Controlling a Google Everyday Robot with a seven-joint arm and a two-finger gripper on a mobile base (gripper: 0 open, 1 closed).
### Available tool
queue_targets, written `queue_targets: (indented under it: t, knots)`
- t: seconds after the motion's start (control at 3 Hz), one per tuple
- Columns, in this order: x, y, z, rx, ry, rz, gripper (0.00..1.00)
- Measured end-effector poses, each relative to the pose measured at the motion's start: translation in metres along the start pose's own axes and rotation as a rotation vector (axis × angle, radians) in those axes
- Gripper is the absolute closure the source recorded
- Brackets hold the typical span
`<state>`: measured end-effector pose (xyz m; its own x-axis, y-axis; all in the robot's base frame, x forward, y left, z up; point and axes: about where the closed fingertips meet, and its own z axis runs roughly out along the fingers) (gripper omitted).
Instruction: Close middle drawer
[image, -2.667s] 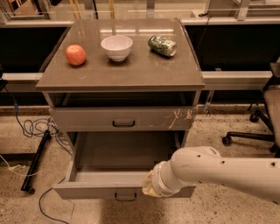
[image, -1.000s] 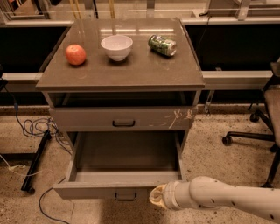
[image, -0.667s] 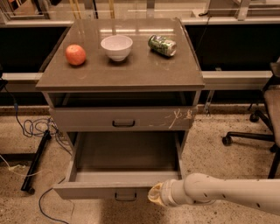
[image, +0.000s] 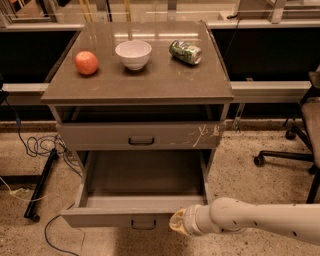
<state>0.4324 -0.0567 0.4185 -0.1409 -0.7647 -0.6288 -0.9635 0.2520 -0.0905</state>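
The middle drawer (image: 100, 218) stands open, its front just beyond the gripper (image: 177, 222), whose spread cannot be told; a level, straight push should shut it.

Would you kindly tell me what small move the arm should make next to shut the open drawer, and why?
Probably a short straight push toward the cabinet: the middle drawer stands pulled far out, and the gripper sits low at its front panel, just right of the handle.
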Motion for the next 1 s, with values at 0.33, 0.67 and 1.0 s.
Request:
queue_targets:
  t: [0.33, 0.67, 1.0]
  knots:
    - [-0.002, -0.012, 0.014, 0.001, -0.01, -0.012, 0.27]
    - [-0.005, -0.022, 0.017, 0.013, -0.018, -0.022, 0.04]
    - [-0.019, -0.051, 0.021, 0.038, -0.034, -0.048, 1.0]
